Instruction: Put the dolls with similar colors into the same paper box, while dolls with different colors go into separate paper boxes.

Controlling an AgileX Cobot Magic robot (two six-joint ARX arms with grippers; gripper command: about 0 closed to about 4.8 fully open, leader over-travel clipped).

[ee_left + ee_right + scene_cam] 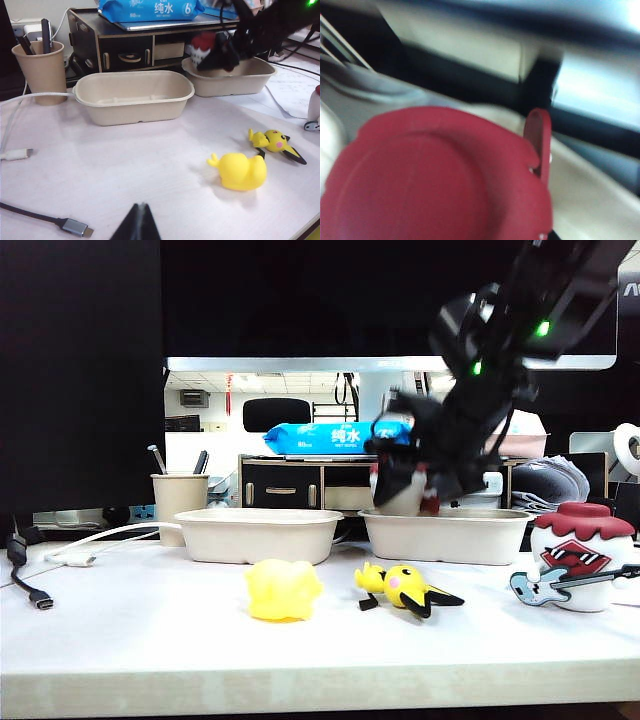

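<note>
My right gripper (408, 472) is shut on a white doll with a dark-red cap (398, 496) (204, 43). It holds the doll at the left end of the right paper box (470, 538) (240, 84), base about level with the rim. The cap (435, 175) fills the right wrist view and hides the fingers. The left paper box (258, 538) (132, 107) holds nothing. In front of the boxes lie a yellow blob (283, 590) (240, 171) and a yellow black-eared critter (405, 587) (274, 140). A white guitar doll (582, 560) stands far right. My left gripper (141, 206) is shut and holds nothing, well above the near table.
A beige pen cup (179, 495) (40, 70) stands left of the boxes. Cables (40, 595) (75, 227) trail over the table's left side. A black shelf (125, 45) carrying a blue wipes pack (325, 437) sits behind the boxes.
</note>
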